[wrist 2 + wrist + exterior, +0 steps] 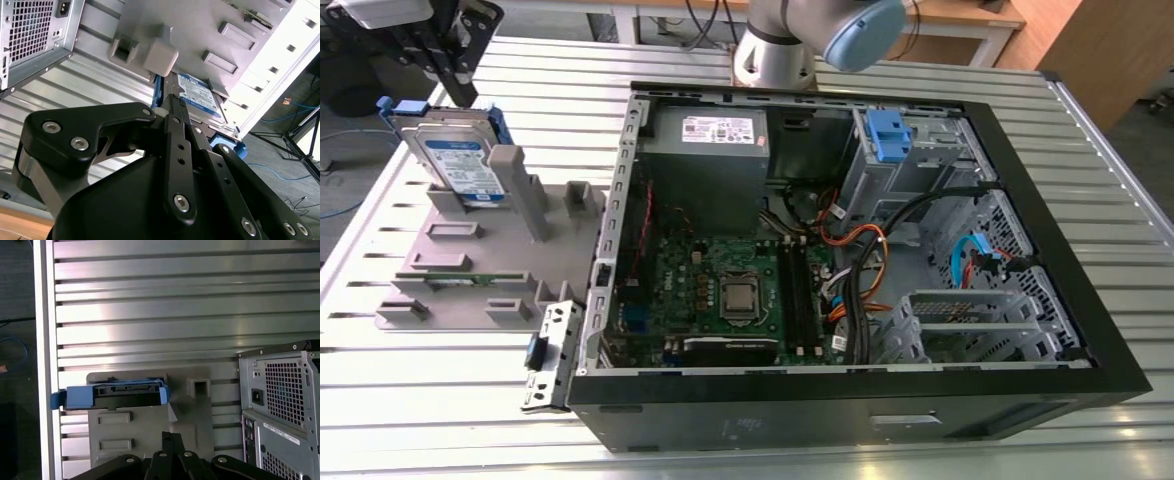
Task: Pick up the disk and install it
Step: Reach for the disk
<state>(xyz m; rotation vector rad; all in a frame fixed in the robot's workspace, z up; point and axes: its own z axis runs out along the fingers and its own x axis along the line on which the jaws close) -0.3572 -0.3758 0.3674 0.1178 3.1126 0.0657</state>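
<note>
The disk (pixel 460 165) stands on edge in a slot of the grey holder (pixel 454 295) on the exterior view's left. It is silver-grey with a white-and-blue label and a blue carrier frame. My gripper (pixel 463 98) hangs just above its top edge with its black fingers together, touching nothing. In the second wrist view the gripper (pixel 172 102) points at the disk (pixel 202 97) a short way beyond it. In the first wrist view the disk (pixel 127 390) shows edge-on beyond the gripper (pixel 172 436).
An open computer case (pixel 1067 330) lies on the slatted metal table (pixel 560 75), right of the holder. Inside are a grey power-supply box (pixel 707 135), a motherboard (pixel 720 290), cables and a drive cage with a blue latch (pixel 887 135). The case's rear corner (pixel 280 400) is near the holder.
</note>
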